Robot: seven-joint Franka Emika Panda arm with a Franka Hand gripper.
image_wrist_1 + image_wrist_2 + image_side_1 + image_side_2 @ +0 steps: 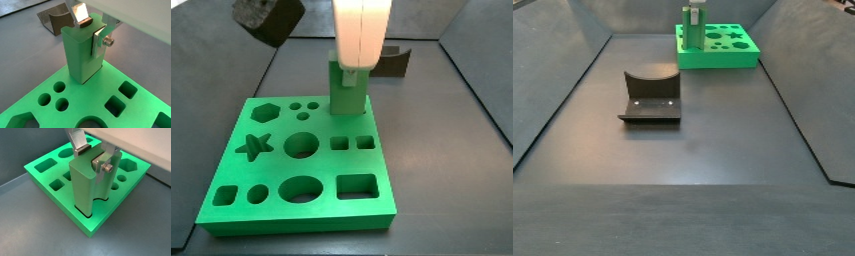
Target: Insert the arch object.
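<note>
The arch object (81,55) is a tall bright-green block. It stands upright at the edge of the flat green board (87,97), with its foot in the arch-shaped hole, as a wrist view (87,188) shows. My gripper (91,36) is above it with one finger on each side of its top, shut on it. One finger (79,143) is behind the block. In both side views the block (349,95) (692,25) rises from the board (305,222) under the gripper (356,62).
A dark grey-brown block with a curved notch (651,97) lies on the grey floor away from the board; it also shows in a wrist view (57,20). The board has several other shaped holes. Grey walls enclose the floor.
</note>
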